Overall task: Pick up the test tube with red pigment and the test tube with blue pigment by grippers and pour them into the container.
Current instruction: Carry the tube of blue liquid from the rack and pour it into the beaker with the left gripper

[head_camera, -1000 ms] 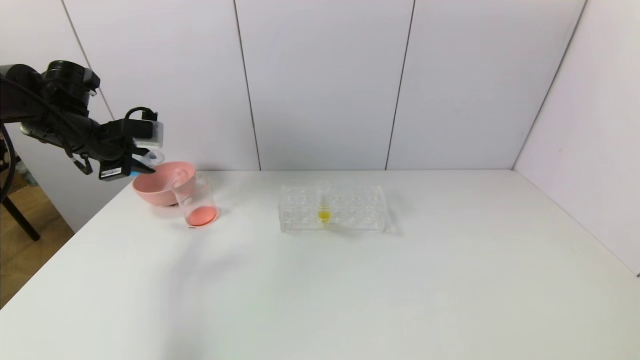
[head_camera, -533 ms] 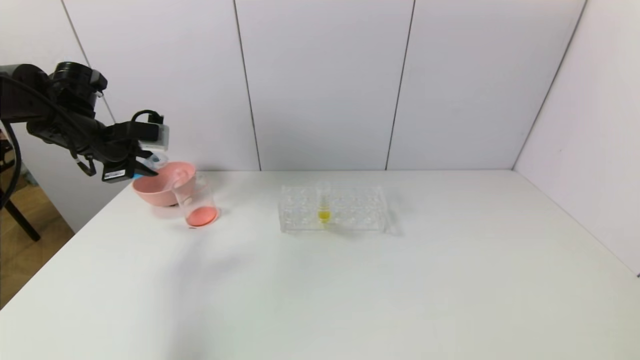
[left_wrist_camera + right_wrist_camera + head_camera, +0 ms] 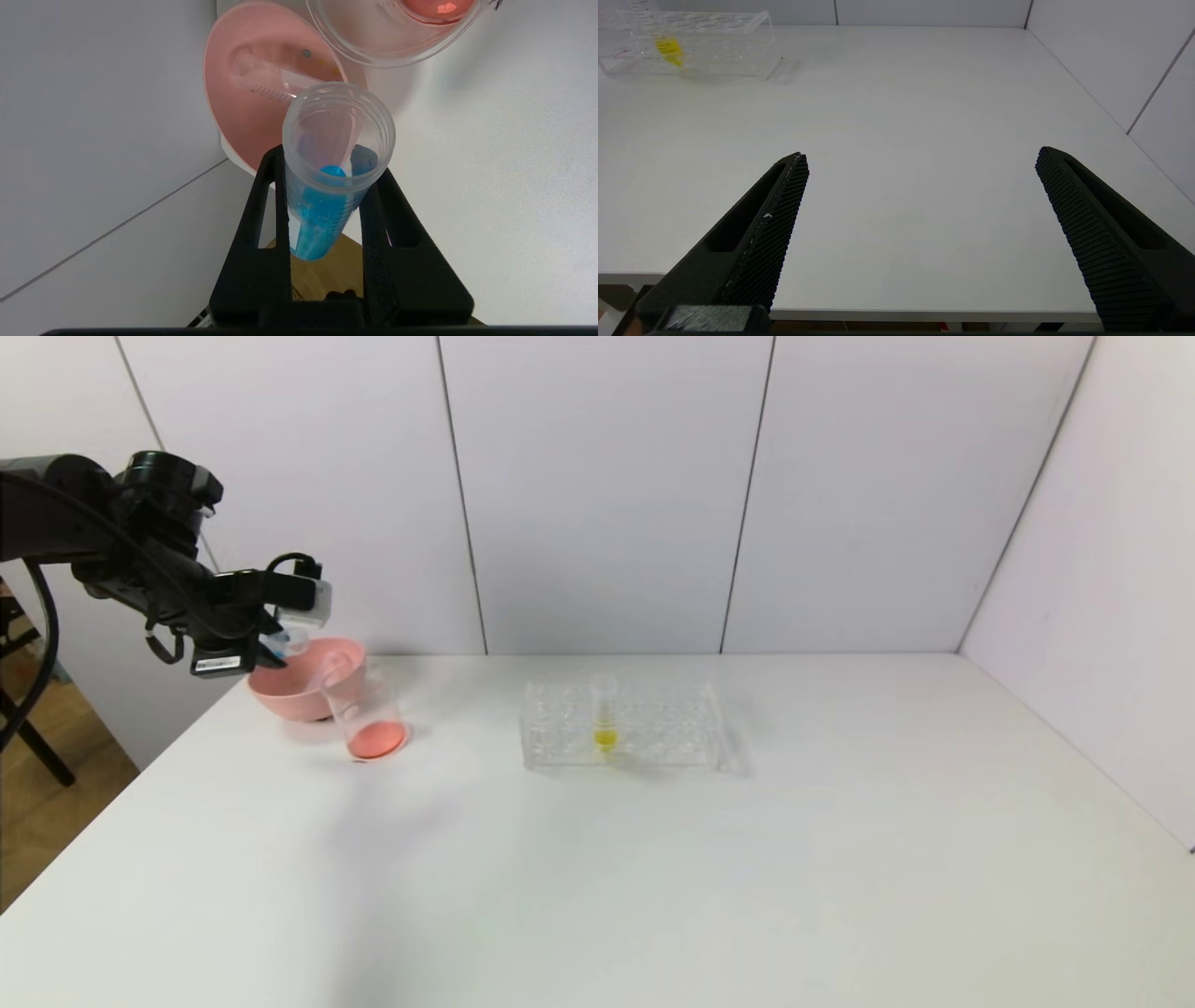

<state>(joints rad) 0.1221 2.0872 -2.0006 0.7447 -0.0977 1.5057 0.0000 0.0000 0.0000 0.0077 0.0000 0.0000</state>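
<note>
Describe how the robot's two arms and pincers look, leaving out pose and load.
Left arm: black, bulky round joints, loose black cables, a white label, and a white-grey camera box at the wrist. Left pincer: two flat matte-black fingers with cut-out slots. Right pincer: black tapered fingers with fine cross-hatched grip faces.

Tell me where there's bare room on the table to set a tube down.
Bare: the table in front and right of the rack, and between rack and beaker. Crowded: the far left corner, where bowl, beaker and left gripper cluster.

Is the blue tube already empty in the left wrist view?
No: the test tube with blue pigment, clamped in the left gripper, holds blue liquid.
</note>
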